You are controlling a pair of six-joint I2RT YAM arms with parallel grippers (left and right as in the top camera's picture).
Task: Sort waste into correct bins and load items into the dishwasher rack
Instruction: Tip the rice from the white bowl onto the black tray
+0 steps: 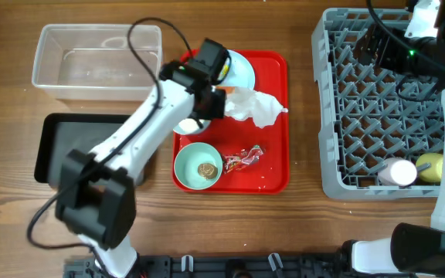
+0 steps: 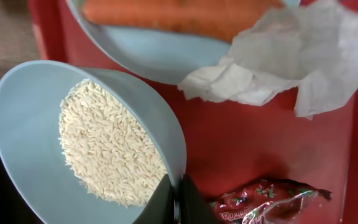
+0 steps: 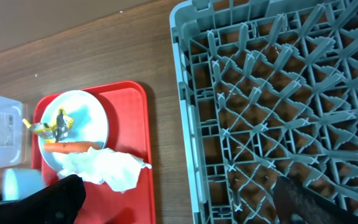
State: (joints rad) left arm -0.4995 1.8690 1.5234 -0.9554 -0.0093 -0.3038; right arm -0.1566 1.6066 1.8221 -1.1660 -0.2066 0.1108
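My left gripper point(image 2: 178, 200) is shut on the rim of a pale blue bowl point(image 2: 27, 124) holding white rice grains point(image 2: 107, 146), tilted over the red tray point(image 2: 241, 143). In the overhead view this gripper point(image 1: 198, 114) is over the tray's left side. A light-blue plate point(image 2: 148, 53) bears an orange carrot piece point(image 2: 179, 14), and yellow and silver wrappers point(image 3: 51, 124) show on it in the right wrist view. A crumpled white napkin point(image 1: 255, 106) lies beside it. My right gripper point(image 3: 179, 205) is open and empty above the grey dishwasher rack point(image 1: 338, 131).
A teal bowl point(image 1: 198, 166) with a small brown lump and a red wrapper point(image 1: 242, 159) lie on the tray's front. The clear tub point(image 1: 97, 62) and black tray point(image 1: 68, 143) stand at left. A pink cup point(image 1: 397, 171) and a yellow cup point(image 1: 431, 165) lie in the rack.
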